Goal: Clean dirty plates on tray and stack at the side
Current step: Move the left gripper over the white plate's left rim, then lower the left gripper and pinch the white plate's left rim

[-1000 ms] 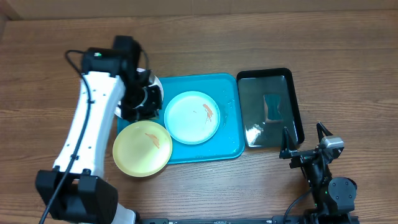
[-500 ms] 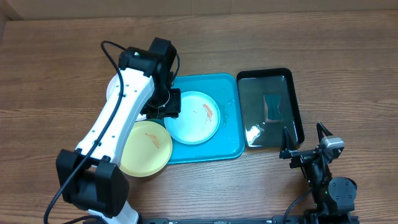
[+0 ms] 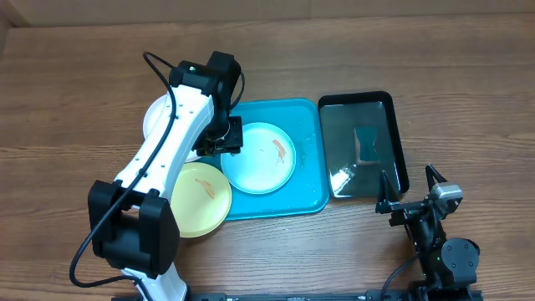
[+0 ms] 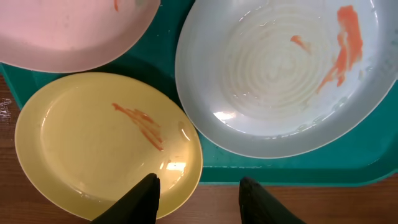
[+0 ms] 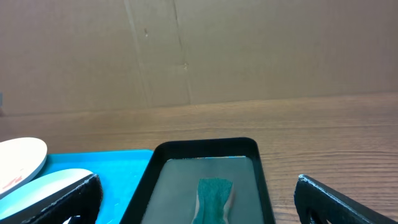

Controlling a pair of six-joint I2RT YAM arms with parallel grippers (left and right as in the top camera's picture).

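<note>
The turquoise tray (image 3: 309, 180) holds the pale mint-blue plate (image 3: 259, 157) (image 4: 286, 74), which has orange-red smears on its right side. The yellow plate (image 3: 201, 199) (image 4: 106, 143), with one smear, overlaps the tray's front-left corner. The white plate (image 3: 163, 121) (image 4: 68, 31) lies at the tray's left edge, partly under my left arm. My left gripper (image 3: 226, 144) (image 4: 199, 202) hangs open above the yellow plate's rim and the tray's edge, holding nothing. My right gripper (image 3: 410, 188) (image 5: 202, 202) rests wide open near the front right.
A glossy black tray (image 3: 399, 150) (image 5: 205, 149) stands right of the turquoise one, with a green sponge (image 3: 366, 144) (image 5: 213, 196) in it. A cardboard wall (image 5: 186, 50) runs behind the wooden table (image 3: 75, 84).
My left arm has swung right from over the white plate to the tray's left part, and its jaws have opened. The white plate now shows left of the arm. The right arm is still.
</note>
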